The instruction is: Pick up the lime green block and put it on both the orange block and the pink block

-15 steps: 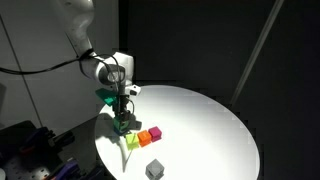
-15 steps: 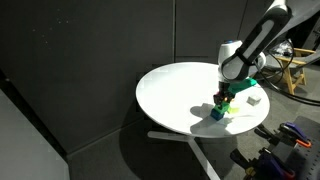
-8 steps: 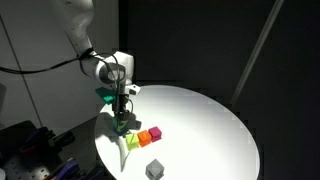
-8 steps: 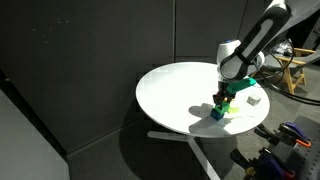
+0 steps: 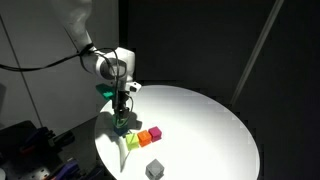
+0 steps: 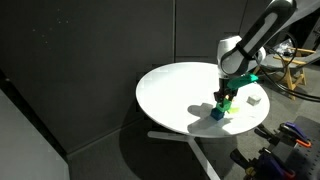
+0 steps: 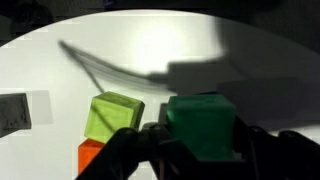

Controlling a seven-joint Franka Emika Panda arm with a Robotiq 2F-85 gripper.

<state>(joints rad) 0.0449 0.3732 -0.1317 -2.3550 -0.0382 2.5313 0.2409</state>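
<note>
Round white table (image 5: 210,120): bears all items, grouped near one edge.
- Small pale yellow-green cube (image 5: 131,143), small orange block (image 5: 144,138) and small magenta-pink block (image 5: 156,133): one row in an exterior view, side by side, touching.
- Small dark blue cube (image 6: 217,113): just beside the row's yellow-green end.
- Small lime green block (image 7: 200,125): between the fingers of the Robotiq gripper (image 5: 121,112), close over the blue cube; in the wrist view, right of the yellow-green cube.
- Small grey cube (image 5: 153,169): apart from the row, nearer the rim.

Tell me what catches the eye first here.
The bright white round table against the dark room, first. Near its edge, the hand grips the lime green block, with the orange block and pink block side by side close by.
</note>
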